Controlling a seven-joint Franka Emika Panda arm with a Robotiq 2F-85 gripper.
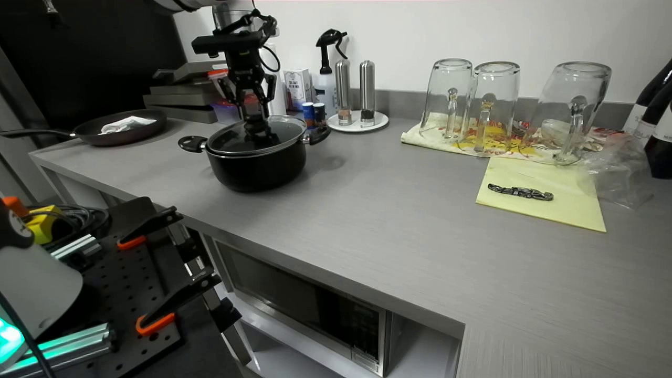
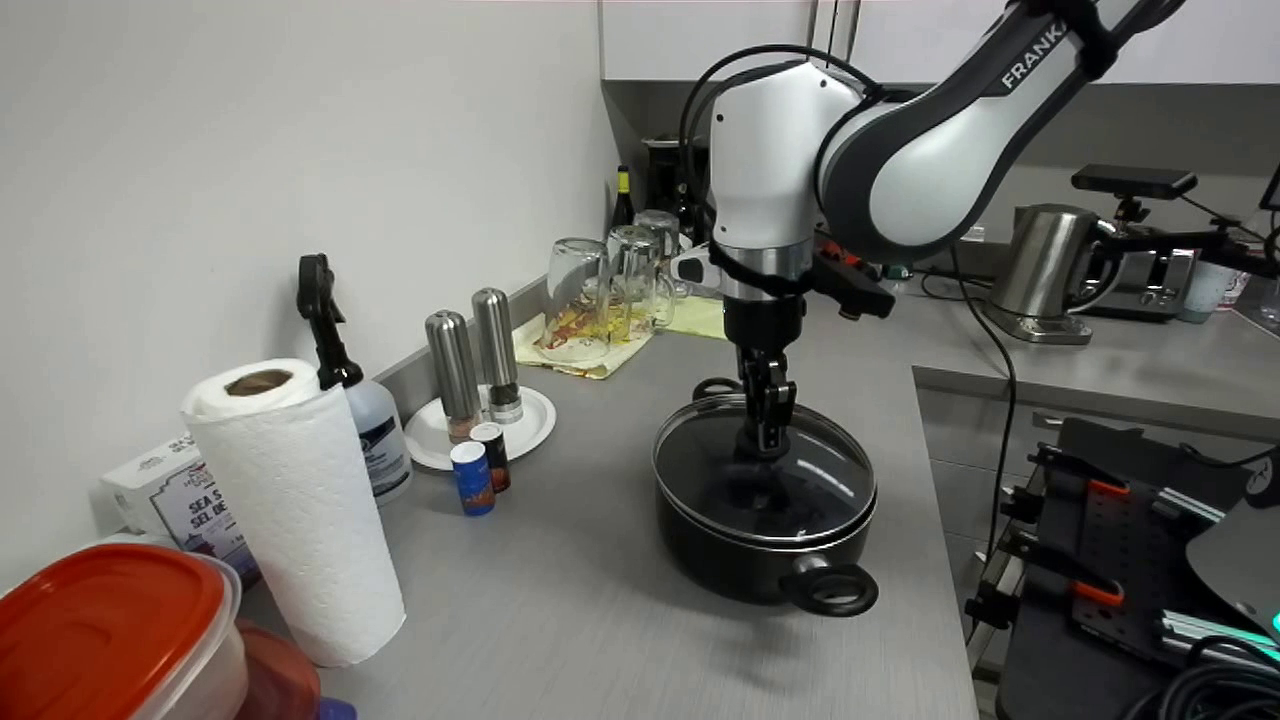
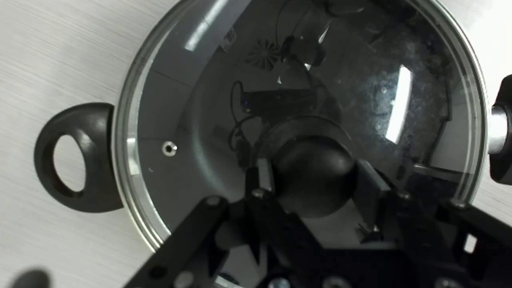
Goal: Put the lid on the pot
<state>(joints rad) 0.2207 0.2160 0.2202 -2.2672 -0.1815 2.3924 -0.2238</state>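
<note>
Pot (image 1: 256, 173): below the gripper (image 3: 315, 181), its inside murky through the lid (image 2: 765, 492)
Arm (image 2: 768, 160): upper end cut off, wrist pointing down
Gripper: part-closed, gripping the lid's knob (image 3: 312, 172)

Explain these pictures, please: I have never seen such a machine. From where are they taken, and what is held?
The machine is a robot arm, seen from outside in two pictures; the close picture looks down from its wrist. Its gripper, a mechanical hand, is closed on the knob of a glass lid. The lid lies over the black pot; whether fully seated, I cannot tell. Also on the grey counter: a paper towel roll, grinders on a white plate, glass mugs.
</note>
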